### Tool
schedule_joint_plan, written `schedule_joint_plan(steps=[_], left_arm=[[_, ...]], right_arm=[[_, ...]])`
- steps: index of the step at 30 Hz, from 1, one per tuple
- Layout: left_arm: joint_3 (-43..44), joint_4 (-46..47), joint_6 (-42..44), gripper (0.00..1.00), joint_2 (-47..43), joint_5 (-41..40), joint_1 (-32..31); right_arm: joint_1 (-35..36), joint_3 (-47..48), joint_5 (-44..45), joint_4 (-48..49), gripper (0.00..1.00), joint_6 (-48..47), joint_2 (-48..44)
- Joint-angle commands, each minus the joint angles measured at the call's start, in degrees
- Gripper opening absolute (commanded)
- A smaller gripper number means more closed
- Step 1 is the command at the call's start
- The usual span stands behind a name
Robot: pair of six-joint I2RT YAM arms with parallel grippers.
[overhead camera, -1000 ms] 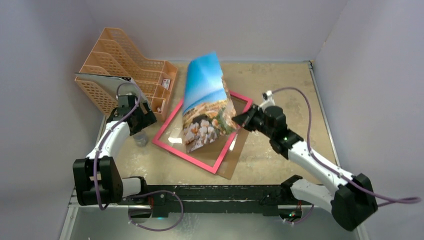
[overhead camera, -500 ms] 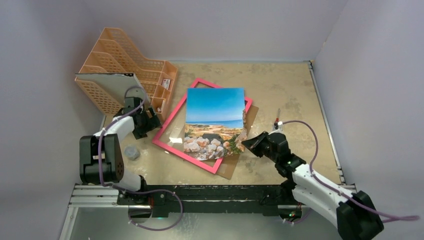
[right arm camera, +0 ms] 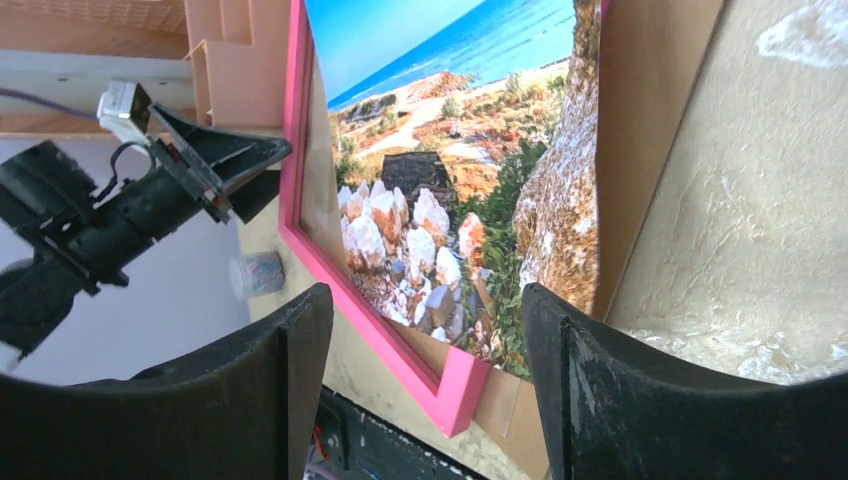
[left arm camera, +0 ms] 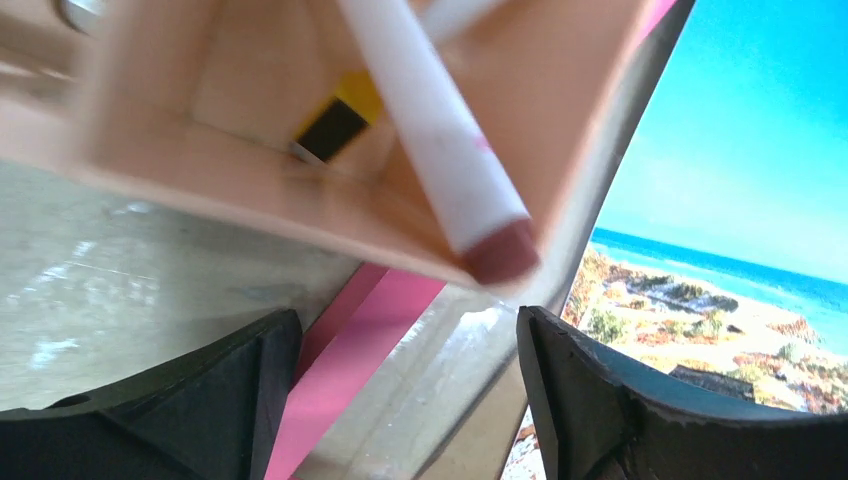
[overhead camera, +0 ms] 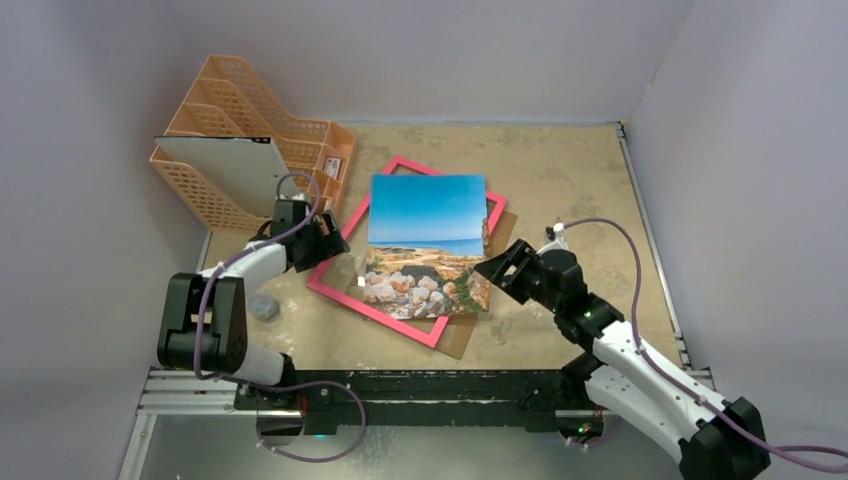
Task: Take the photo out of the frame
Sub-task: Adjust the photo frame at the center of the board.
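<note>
- Photo (overhead camera: 428, 245): lies face-up on top of the frame (overhead camera: 385, 320), skewed vs it. Sky half is toward frame's far side, rocks half toward its near side.
- Photo's right edge lies just inside frame's right corner and looks a bit curled up in R wrist view.
- R claw (overhead camera: 497, 268): just right of frame, beside photo's lower right corner. Fingers spread wide, nothing between them, no hold on photo.
- L claw (overhead camera: 335, 240): at frame's left edge, fingers spread wide. Pink rail shows between them in L wrist view; can't tell if touching.
- Brown backing board (overhead camera: 468, 335): under frame, sticks out at its near right side.
- Orange file rack (overhead camera: 250, 110): just beyond frame's left edge, w/ a pale sheet (overhead camera: 220, 165) standing in it and a white marker (left arm camera: 440, 130), red-brown tip.
- Small pale cup (overhead camera: 263, 307): left of frame's near corner, on the table (overhead camera: 570, 180).
</note>
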Motion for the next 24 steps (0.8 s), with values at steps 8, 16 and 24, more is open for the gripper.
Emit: schedule_joint_plan(steps=[8,16,24], left_arm=[[-10.74,1.52,-5.19,0.79,-3.10,5.52,-4.84],[-15.58,2.76,-8.82,0.76,-9.24,7.20,-10.66],[-15.44,-1.98,-9.79,0.76,-15.64,2.60,-15.23]], right_arm=[[-0.54,13.01,12.80,-13.45,0.75,-9.29,17.24],[-4.19,13.06,6.78,-5.34,0.77,-12.45,25.04],[-4.05,15.24,1.99,-9.90,0.77,-18.05,20.96]])
